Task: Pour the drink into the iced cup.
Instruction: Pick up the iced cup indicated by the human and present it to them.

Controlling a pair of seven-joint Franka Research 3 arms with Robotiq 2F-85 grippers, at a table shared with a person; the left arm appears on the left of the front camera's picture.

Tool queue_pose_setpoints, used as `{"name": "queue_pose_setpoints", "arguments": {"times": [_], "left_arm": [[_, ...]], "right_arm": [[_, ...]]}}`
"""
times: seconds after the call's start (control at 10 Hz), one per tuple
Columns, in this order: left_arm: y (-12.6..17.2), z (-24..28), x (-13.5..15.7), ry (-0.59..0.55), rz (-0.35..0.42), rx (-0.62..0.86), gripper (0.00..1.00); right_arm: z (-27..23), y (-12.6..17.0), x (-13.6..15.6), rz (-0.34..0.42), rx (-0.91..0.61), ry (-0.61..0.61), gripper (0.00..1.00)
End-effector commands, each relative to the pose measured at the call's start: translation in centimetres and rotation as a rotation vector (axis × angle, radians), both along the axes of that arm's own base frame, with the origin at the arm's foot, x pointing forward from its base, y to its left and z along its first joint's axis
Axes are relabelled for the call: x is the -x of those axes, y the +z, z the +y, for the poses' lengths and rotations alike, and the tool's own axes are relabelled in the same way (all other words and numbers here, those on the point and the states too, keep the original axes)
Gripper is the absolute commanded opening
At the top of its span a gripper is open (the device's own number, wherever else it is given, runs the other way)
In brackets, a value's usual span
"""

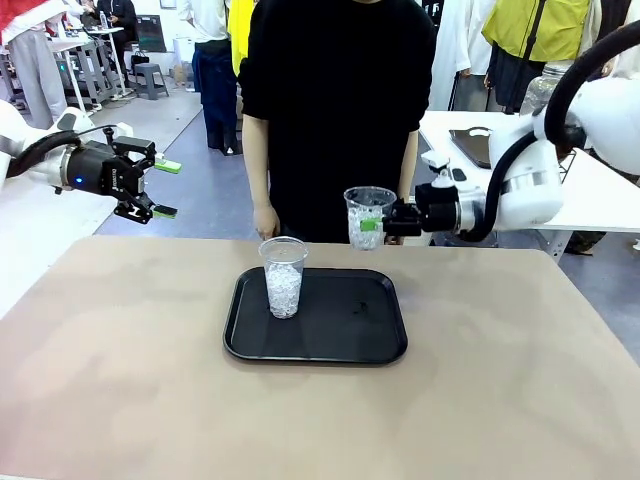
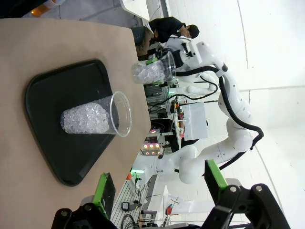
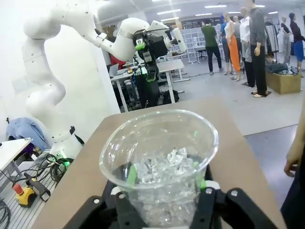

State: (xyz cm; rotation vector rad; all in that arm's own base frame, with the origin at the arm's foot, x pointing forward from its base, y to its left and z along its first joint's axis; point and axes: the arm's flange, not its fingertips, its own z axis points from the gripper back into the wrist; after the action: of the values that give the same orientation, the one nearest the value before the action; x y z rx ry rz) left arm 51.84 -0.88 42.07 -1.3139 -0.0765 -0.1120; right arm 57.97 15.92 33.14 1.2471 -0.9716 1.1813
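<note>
Right of centre in the front view, the right gripper [image 1: 369,228] is clamped around a clear plastic cup part-filled with crushed ice [image 1: 368,205]. It holds the cup upright in the air near the far edge of the tan table [image 1: 500,400], just beyond the upper right corner of a black rectangular tray [image 1: 350,325]. The gripper's black fingers show plainly at the cup's right side, and one green pad shows against its wall. From the right wrist view the cup covers the fingers almost wholly. Two green pad edges show through the plastic at either side, and the cup's base is cut off by the bottom edge.

A second clear plastic cup of ice [image 1: 283,277] stands upright on the left part of the tray, apart from the held one.

At the upper left of the front view the left gripper [image 1: 166,189] hangs beyond the table's left edge, jaws spread wide with nothing between them. Its arm is cut off by the picture's left side.

A person in a black top [image 1: 335,100] stands at the far edge, cropped at the top, with one hand [image 1: 265,222] hanging just behind the tray cup. The other forearm runs down behind the gripper, its hand hidden.

The right half of the tray is bare. The table's near half and both its sides lie open around the tray.
</note>
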Motion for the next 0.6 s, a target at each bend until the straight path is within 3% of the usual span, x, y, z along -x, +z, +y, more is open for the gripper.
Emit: {"name": "queue_pose_setpoints", "arguments": {"times": [0.0, 0.2, 0.5], "left_arm": [[0.2, 0.0, 0.0, 0.005, 0.001, -0.002, 1.00], [0.2, 0.0, 0.0, 0.005, 0.001, -0.002, 1.00], [0.2, 0.0, 0.0, 0.005, 0.001, -0.002, 1.00]], "right_arm": [[0.2, 1.1, -1.3, 0.002, 0.019, 0.003, 0.54], [-1.2, 1.5, -0.9, -0.033, -0.021, -0.012, 0.54], [-0.1, 1.5, -1.0, -0.022, 0.006, 0.002, 0.54]]}}
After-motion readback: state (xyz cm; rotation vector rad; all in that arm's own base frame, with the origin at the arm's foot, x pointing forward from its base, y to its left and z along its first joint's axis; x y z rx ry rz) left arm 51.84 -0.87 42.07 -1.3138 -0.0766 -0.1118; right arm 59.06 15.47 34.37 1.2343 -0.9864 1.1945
